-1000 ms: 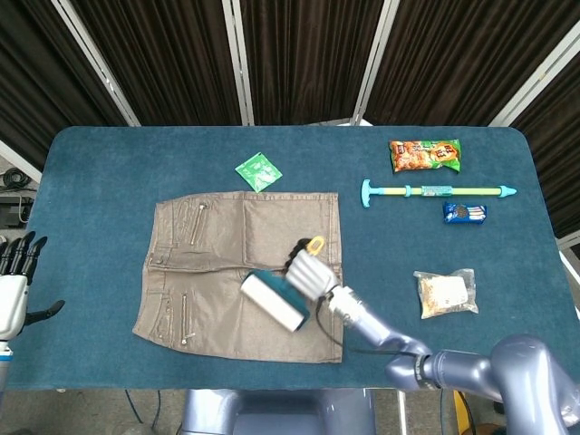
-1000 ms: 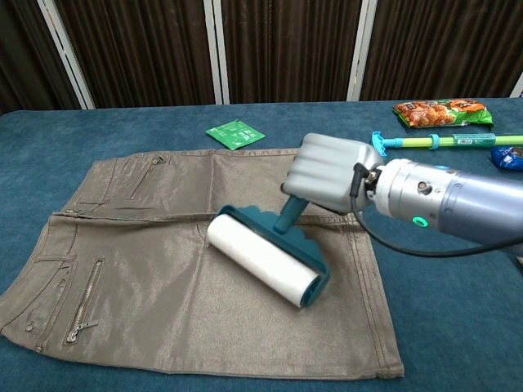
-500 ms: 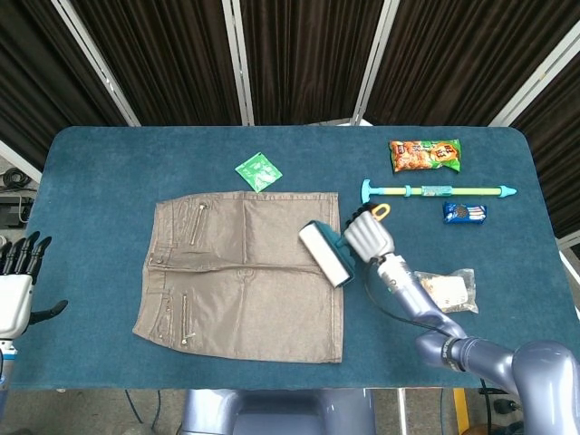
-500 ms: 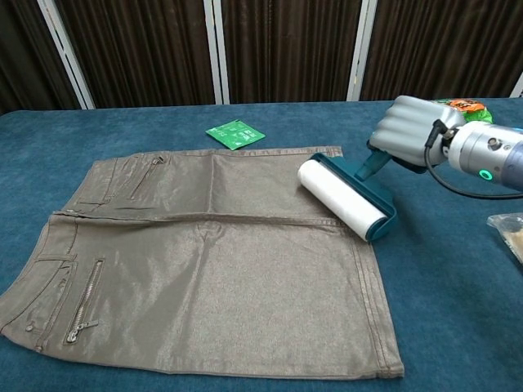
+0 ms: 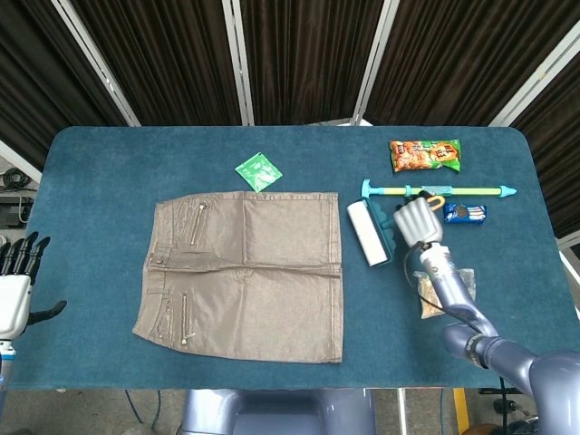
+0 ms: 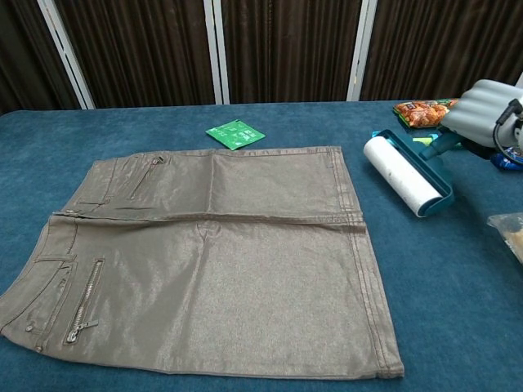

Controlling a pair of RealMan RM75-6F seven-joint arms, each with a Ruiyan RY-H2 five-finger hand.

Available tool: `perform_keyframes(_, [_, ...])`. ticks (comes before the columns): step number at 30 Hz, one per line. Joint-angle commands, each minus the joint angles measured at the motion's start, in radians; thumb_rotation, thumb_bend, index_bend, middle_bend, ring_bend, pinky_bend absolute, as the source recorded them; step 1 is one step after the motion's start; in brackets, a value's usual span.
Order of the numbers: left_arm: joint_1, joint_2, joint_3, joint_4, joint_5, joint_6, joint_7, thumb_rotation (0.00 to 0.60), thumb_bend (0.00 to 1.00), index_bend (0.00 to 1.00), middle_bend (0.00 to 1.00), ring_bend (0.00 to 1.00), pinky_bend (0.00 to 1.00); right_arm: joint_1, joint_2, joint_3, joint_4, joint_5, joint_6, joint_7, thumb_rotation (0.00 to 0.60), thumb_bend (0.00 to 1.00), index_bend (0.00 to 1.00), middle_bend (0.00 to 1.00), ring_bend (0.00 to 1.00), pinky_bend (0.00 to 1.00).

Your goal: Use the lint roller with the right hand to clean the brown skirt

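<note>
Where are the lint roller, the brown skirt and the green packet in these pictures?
lint roller (image 6: 402, 174): chest view, on the white roll.
brown skirt (image 5: 254, 272): head view, on the middle of the cloth.
green packet (image 5: 258, 171): head view, on the packet's centre.

The brown skirt (image 6: 212, 261), left of the right robot hand (image 5: 418, 220), is faintly sheeny woven cloth with small metal zips. That silvery hard-shelled robot hand grips a teal plastic lint roller (image 6: 406, 174) with a matt white paper roll, over the counter (image 5: 100, 172) of matt, napped blue cloth.
</note>
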Motion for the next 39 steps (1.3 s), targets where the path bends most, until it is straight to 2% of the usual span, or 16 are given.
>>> perform_keyframes(1, [0.000, -0.003, 0.002, -0.002, 0.002, 0.000, 0.005, 0.600, 0.00, 0.00, 0.00, 0.00, 0.00, -0.023, 0.002, -0.005, 0.031, 0.009, -0.010, 0.037, 0.600, 0.46, 0.27, 0.45, 0.33, 0.40])
perform_keyframes(2, [-0.001, -0.003, 0.003, -0.003, 0.003, 0.000, 0.006, 0.600, 0.00, 0.00, 0.00, 0.00, 0.00, -0.027, 0.002, -0.004, 0.032, 0.013, -0.015, 0.049, 0.600, 0.22, 0.16, 0.38, 0.27, 0.39])
perform_keyframes(3, [-0.001, -0.003, 0.003, -0.004, 0.005, 0.001, 0.007, 0.600, 0.00, 0.00, 0.00, 0.00, 0.00, -0.032, 0.004, -0.001, 0.029, 0.021, -0.023, 0.063, 0.600, 0.07, 0.07, 0.30, 0.21, 0.38])
perform_keyframes(5, [0.000, -0.004, 0.004, -0.006, 0.007, 0.003, 0.011, 0.600, 0.00, 0.00, 0.00, 0.00, 0.00, -0.039, 0.011, 0.003, 0.021, 0.038, -0.042, 0.074, 0.600, 0.00, 0.00, 0.20, 0.14, 0.34])
perform_keyframes(8, [0.000, -0.006, 0.007, -0.009, 0.011, 0.003, 0.016, 0.600, 0.00, 0.00, 0.00, 0.00, 0.00, -0.044, 0.021, 0.005, 0.002, 0.041, -0.037, 0.071, 0.600, 0.00, 0.00, 0.12, 0.08, 0.29])
perform_keyframes(13, [0.001, -0.001, 0.010, -0.015, 0.017, 0.005, 0.011, 0.600, 0.00, 0.00, 0.00, 0.00, 0.00, -0.058, 0.056, 0.013, -0.058, 0.040, 0.006, 0.062, 0.600, 0.00, 0.00, 0.10, 0.06, 0.26])
perform_keyframes(16, [0.003, 0.005, 0.011, -0.021, 0.024, 0.011, 0.001, 0.600, 0.00, 0.00, 0.00, 0.00, 0.00, -0.075, 0.098, 0.022, -0.123, 0.038, 0.047, 0.065, 0.600, 0.00, 0.00, 0.09, 0.06, 0.22])
perform_keyframes(19, [0.007, 0.013, 0.014, -0.026, 0.037, 0.021, -0.012, 0.600, 0.00, 0.00, 0.00, 0.00, 0.00, -0.106, 0.166, 0.028, -0.235, 0.028, 0.107, 0.084, 0.600, 0.00, 0.00, 0.08, 0.05, 0.19])
perform_keyframes(26, [0.022, 0.033, 0.023, -0.033, 0.080, 0.060, -0.053, 0.600, 0.00, 0.00, 0.00, 0.00, 0.00, -0.241, 0.365, 0.000, -0.534, -0.077, 0.298, 0.247, 0.600, 0.00, 0.00, 0.00, 0.00, 0.01])
perform_keyframes(29, [0.027, 0.037, 0.026, -0.031, 0.098, 0.078, -0.067, 0.600, 0.00, 0.00, 0.00, 0.00, 0.00, -0.311, 0.420, -0.019, -0.617, -0.127, 0.382, 0.362, 0.600, 0.00, 0.00, 0.00, 0.00, 0.00])
perform_keyframes(35, [0.038, 0.034, 0.035, -0.017, 0.137, 0.114, -0.085, 0.600, 0.00, 0.00, 0.00, 0.00, 0.00, -0.433, 0.469, -0.081, -0.681, -0.226, 0.510, 0.545, 0.600, 0.00, 0.00, 0.00, 0.00, 0.00])
perform_keyframes(39, [0.047, 0.035, 0.042, -0.014, 0.159, 0.134, -0.096, 0.600, 0.00, 0.00, 0.00, 0.00, 0.00, -0.485, 0.472, -0.116, -0.657, -0.277, 0.559, 0.561, 0.600, 0.00, 0.00, 0.00, 0.00, 0.00])
